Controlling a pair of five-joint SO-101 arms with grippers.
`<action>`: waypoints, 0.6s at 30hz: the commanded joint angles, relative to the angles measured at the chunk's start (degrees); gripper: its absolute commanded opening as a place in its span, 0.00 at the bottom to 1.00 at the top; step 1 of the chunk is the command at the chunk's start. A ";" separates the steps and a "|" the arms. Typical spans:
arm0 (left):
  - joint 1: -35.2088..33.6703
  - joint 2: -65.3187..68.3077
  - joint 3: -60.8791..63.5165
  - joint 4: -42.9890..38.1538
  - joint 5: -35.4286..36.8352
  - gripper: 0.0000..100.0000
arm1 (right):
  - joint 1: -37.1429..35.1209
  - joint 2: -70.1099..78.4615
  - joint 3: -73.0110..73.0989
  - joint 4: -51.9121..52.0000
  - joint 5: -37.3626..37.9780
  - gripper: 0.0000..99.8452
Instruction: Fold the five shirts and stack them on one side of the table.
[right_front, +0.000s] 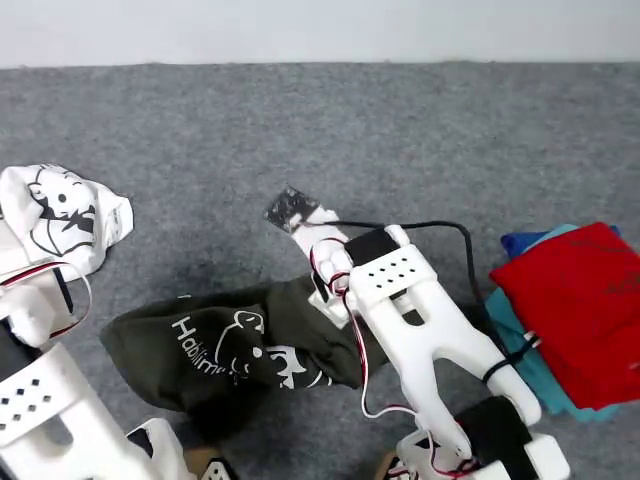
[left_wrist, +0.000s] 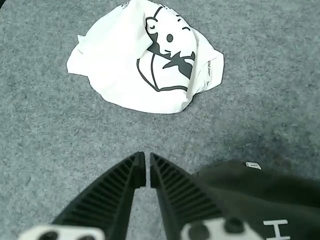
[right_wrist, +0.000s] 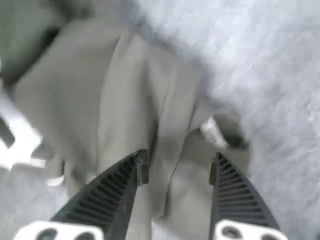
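A dark olive shirt (right_front: 230, 350) with white print lies crumpled at the table's front middle. My right arm (right_front: 400, 290) stands over its right edge. In the right wrist view my right gripper (right_wrist: 179, 165) is open, with the olive shirt (right_wrist: 125, 100) and its small tag just beyond the fingers. A white shirt (right_front: 60, 215) with a black drawing lies bunched at the left. My left gripper (left_wrist: 147, 159) is shut on nothing, high over bare carpet between the white shirt (left_wrist: 150, 60) and the olive shirt (left_wrist: 260, 190). A red shirt (right_front: 580, 300) lies folded on blue ones at the right.
The grey carpeted table (right_front: 300, 130) stretches bare across the far half. A small dark speckled patch (right_front: 291, 209) shows at the front end of the right arm. The left arm's white body (right_front: 40, 400) takes up the front left corner.
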 joint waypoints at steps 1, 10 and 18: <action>-0.26 0.00 -0.48 -0.44 0.35 0.01 | 0.04 0.22 0.00 -2.33 -0.88 0.20; -0.26 0.00 -0.48 -0.44 0.35 0.01 | -1.98 10.59 -0.26 -2.68 -0.79 0.16; -0.26 0.00 -0.40 -0.44 0.35 0.01 | -5.41 10.59 -0.26 -2.77 -0.53 0.06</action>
